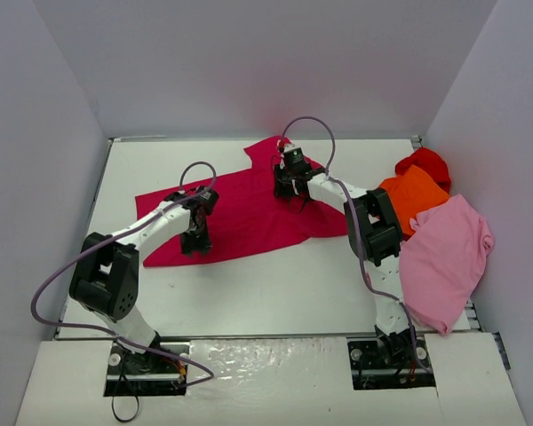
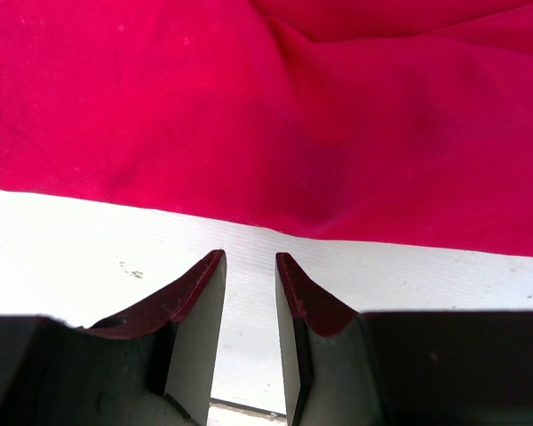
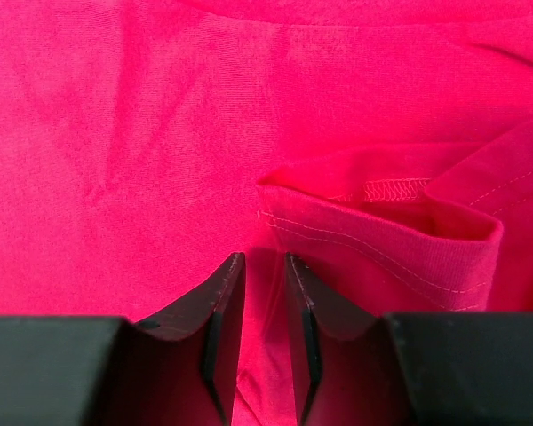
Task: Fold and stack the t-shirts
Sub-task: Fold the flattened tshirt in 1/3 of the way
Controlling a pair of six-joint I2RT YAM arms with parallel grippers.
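The large crimson t-shirt (image 1: 240, 209) lies spread across the middle of the white table (image 1: 266, 293). My left gripper (image 1: 195, 243) stands at its near edge. In the left wrist view it (image 2: 250, 256) is open over bare table (image 2: 71, 240), with the cloth's edge (image 2: 249, 106) just past its tips and nothing between them. My right gripper (image 1: 291, 188) is down on the shirt's far part. There it (image 3: 265, 257) has its jaws narrowly apart, with crimson cloth (image 3: 115, 133) under and between them and a stitched, folded-over hem (image 3: 382, 240) just right of its tips.
At the right side lie an orange t-shirt (image 1: 415, 197), a bright red one (image 1: 425, 163) behind it and a light pink one (image 1: 444, 257) hanging over the table's right edge. Grey walls enclose the table on three sides.
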